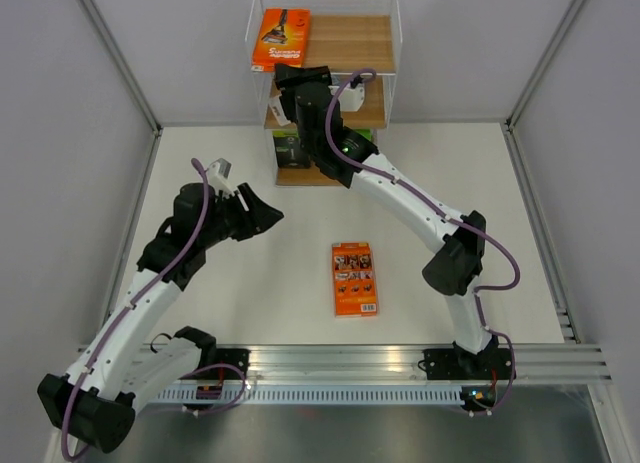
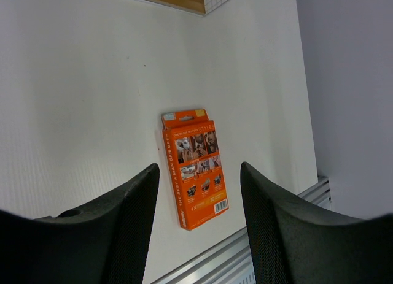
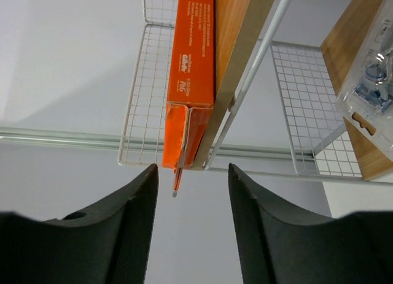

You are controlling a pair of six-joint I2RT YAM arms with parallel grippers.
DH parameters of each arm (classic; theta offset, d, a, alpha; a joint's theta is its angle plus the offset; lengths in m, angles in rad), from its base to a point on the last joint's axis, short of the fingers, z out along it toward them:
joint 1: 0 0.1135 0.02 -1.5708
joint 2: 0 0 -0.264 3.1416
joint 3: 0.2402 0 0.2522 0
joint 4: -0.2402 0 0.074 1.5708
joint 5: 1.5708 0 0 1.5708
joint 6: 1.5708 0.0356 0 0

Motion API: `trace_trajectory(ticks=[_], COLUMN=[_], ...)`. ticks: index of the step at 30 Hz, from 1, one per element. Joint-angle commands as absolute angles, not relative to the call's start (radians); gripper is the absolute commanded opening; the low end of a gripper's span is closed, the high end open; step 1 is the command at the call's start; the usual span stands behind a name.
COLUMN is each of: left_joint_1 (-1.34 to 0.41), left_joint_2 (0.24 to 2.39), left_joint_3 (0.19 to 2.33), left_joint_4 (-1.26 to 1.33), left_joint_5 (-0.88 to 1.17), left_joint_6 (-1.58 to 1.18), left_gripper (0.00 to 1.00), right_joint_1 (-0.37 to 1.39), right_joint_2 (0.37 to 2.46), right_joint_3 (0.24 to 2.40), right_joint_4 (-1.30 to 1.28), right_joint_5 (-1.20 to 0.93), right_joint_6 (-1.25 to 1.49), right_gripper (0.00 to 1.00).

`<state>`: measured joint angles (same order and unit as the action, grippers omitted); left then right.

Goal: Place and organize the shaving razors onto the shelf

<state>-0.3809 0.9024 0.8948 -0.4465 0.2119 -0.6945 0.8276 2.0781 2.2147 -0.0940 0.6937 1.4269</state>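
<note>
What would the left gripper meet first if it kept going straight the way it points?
Most likely the orange razor pack lying flat on the table; it sits framed between the open left gripper fingers, though depth is unclear.

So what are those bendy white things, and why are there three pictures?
They are two robot arms bolted to a table. Each ends in a two-finger tool for picking things up. The big picture looks down from above. The other two come from little cameras on the arms' wrists, so you see the dark fingers at the bottom.

The left tool is open and holds nothing. It looks down at an orange razor pack lying flat on the table.

The right tool is up by the shelf. Its fingers are apart, with nothing between them, just below another orange pack that sits on the top board. A clear blister pack lies on a lower board, and a black and green pack is on the bottom one.
</note>
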Motion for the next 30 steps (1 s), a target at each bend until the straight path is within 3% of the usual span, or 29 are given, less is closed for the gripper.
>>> trace_trajectory(ticks=[1,2,5,12,16,20,25,30], left_joint_1=[-0.374,-0.374,-0.374,-0.374,-0.373,-0.376,-0.383,-0.416], left_joint_2=[0.882,0.882,0.885,0.917,0.940,0.965,1.028,1.120], left_joint_3=[0.894,0.893,0.890,0.894,0.876,0.815,0.766,0.681], left_joint_4=[-0.413,-0.413,-0.413,-0.396,-0.385,-0.328,-0.259,-0.154], left_joint_5=[0.206,0.207,0.210,0.258,0.304,0.354,0.414,0.436], left_joint_6=[-0.670,-0.670,-0.667,-0.638,-0.632,-0.661,-0.692,-0.759], left_gripper=[0.62,0.62,0.62,0.62,0.63,0.63,0.63,0.63], right_joint_1=[0.830,0.830,0.828,0.815,0.815,0.816,0.815,0.813], right_joint_2=[2.076,2.057,2.001,1.605,1.346,1.059,0.796,0.667], right_joint_3=[2.244,2.243,2.189,1.884,1.686,1.282,0.780,0.552], right_joint_4=[-0.133,-0.156,-0.218,-0.183,-0.384,-0.572,-0.620,-0.526], right_joint_5=[0.710,0.707,0.695,0.600,0.531,0.483,0.396,0.434], right_joint_6=[1.437,1.422,1.410,1.275,1.146,1.225,1.291,1.272], right_gripper=[0.58,0.72,0.77,0.81,0.82,0.81,0.80,0.82])
